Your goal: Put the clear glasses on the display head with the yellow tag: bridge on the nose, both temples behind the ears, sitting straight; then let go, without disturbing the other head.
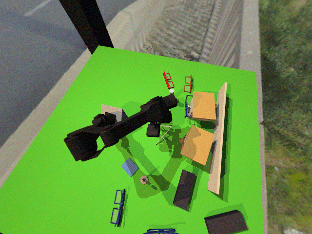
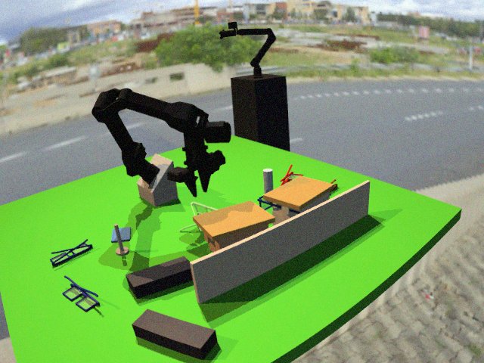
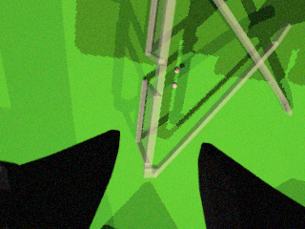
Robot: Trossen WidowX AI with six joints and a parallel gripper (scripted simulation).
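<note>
On the green surface [image 1: 75, 95] [image 2: 38, 218] [image 3: 29, 105], the end effector [image 1: 165, 117] [image 2: 200, 193] [image 3: 159, 145] hovers partly open and empty above the clear glasses [image 1: 165, 126] [image 2: 193, 211] [image 3: 153, 119], which look light, stiff and breakable, best gripped at mid-frame, by the bridge, sparing the thin temples.

"What sort of place have you got here?"
"Outdoors, by a roadside: behind your worktop [image 1: 83, 106] [image 2: 390, 242] you can see asphalt [image 1: 30, 63] [image 2: 352, 113], grass [image 1: 287, 113] and distant buildings [image 2: 156, 21]."

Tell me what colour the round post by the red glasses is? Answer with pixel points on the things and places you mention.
The post [image 1: 171, 91] [image 2: 268, 180] is grey with a white top, clearest in the exterior view.
</note>
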